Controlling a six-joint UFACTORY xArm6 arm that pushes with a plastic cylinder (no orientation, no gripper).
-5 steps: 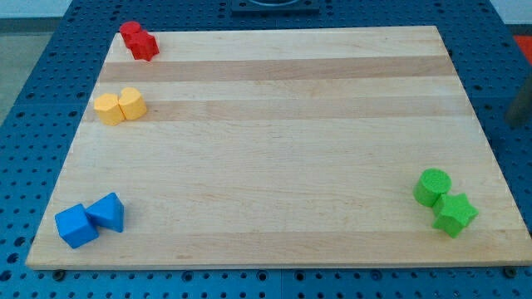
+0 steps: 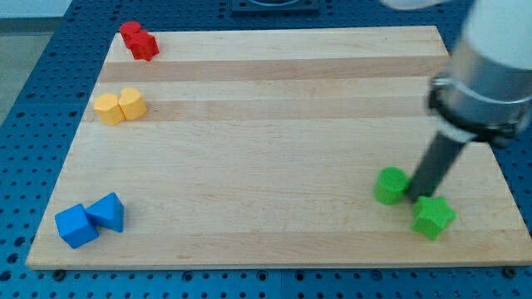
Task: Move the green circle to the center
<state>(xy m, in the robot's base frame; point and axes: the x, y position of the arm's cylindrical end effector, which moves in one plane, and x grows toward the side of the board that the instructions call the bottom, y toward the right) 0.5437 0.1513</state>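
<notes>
The green circle (image 2: 390, 185) sits on the wooden board (image 2: 274, 149) near the view's lower right. My tip (image 2: 416, 197) is down on the board right beside it, touching its right side, between the circle and the green star (image 2: 433, 218). The star lies just below and to the right of my tip. The dark rod rises up and to the right into the white and grey arm at the view's right edge.
Two red blocks (image 2: 139, 41) sit at the view's top left corner. Two yellow blocks (image 2: 120, 106) lie below them at the left edge. Two blue blocks (image 2: 90, 221) lie at the lower left corner. A blue pegboard surrounds the board.
The arm has come in from the right and the rod now stands between the green blocks. The green circle has moved left by about 50 px, the star slightly left.
</notes>
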